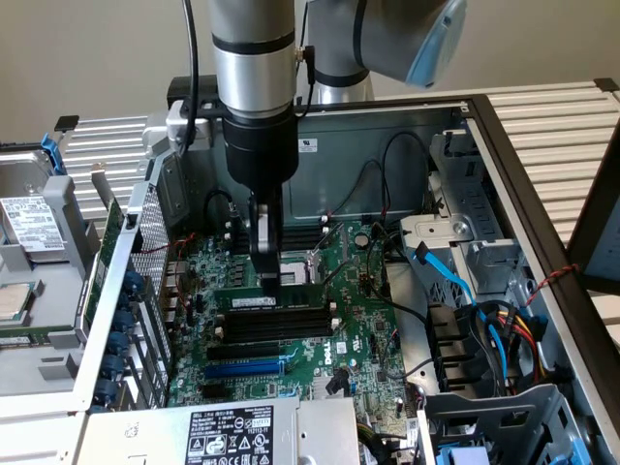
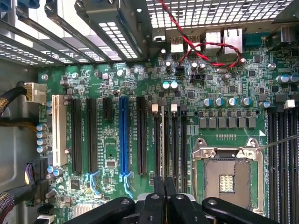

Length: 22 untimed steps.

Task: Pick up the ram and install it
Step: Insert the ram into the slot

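Pinching the thin top edge of the ram [image 1: 254, 301], the pincer [image 1: 268, 283] has its fingers very close together. The ram hangs upright over the green board [image 1: 358, 329], near the empty black slots [image 1: 276, 327]. If the ram sits a bit crooked, a push down could bend it or scrape the board, and its ends may not click in.

Soft, even light filled the open grey metal computer case [image 1: 387, 116] — shadows lay faint inside. The shiny silver arm segment [image 1: 252, 48] carried mild glare.
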Each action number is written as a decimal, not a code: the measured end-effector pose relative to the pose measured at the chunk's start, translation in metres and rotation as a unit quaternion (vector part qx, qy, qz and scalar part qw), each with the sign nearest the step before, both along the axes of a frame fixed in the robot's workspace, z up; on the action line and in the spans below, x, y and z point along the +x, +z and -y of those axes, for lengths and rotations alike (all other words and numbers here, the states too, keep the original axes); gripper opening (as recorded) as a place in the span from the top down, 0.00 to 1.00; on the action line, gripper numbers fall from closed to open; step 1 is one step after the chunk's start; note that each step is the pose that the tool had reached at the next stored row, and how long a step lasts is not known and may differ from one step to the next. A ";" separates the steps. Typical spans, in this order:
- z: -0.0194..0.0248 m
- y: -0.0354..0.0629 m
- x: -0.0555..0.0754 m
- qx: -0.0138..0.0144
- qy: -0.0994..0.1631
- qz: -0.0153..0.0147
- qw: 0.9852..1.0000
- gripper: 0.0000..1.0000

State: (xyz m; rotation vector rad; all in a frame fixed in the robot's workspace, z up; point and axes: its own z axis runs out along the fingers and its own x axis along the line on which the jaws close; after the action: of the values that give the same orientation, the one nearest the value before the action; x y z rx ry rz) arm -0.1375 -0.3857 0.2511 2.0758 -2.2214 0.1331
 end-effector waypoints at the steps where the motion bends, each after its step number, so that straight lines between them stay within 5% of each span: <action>1: 0.0010 0.0000 0.000 0.000 0.000 0.000 1.000 0.88; 22: 0.0022 -0.0035 0.010 0.000 0.000 -0.002 1.000 0.88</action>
State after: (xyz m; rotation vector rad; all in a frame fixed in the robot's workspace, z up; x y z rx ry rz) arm -0.1278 -0.3879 0.2476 2.0745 -2.2197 0.1299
